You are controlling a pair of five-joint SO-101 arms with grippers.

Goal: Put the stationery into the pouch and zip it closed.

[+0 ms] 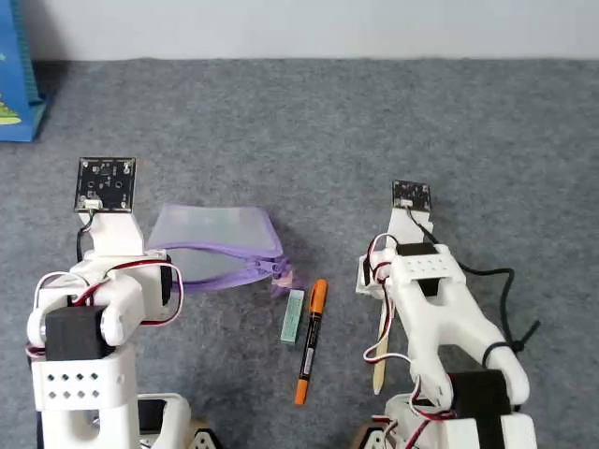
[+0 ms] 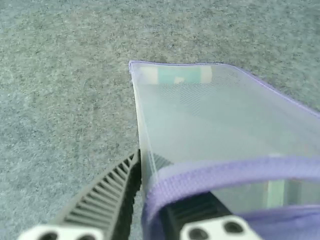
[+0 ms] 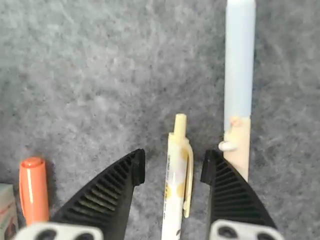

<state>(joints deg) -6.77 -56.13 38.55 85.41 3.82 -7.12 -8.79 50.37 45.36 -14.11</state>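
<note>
High view had the pouch lying left of centre on the grey table, its purple zip edge turned toward the loose stationery. My left pincer was closed down on that rim, one finger outside the mesh wall and the other inside it. I judged this grip was meant to hold the mouth up and stop the pouch sliding.

Near the centre of the frame, just right of the zip end, lay the green eraser. The orange marker lay just beside it, and neither was bagged yet.

Toward the lower right, my right pincer stood part open with nothing in it. Its fingers straddled the cream pen, one on each side of the barrel. A pale blue pen lay just beside the far finger. I took that straddle as the setup for a pinch across the cream pen alone, though the neighbour was close enough to be nudged.
</note>
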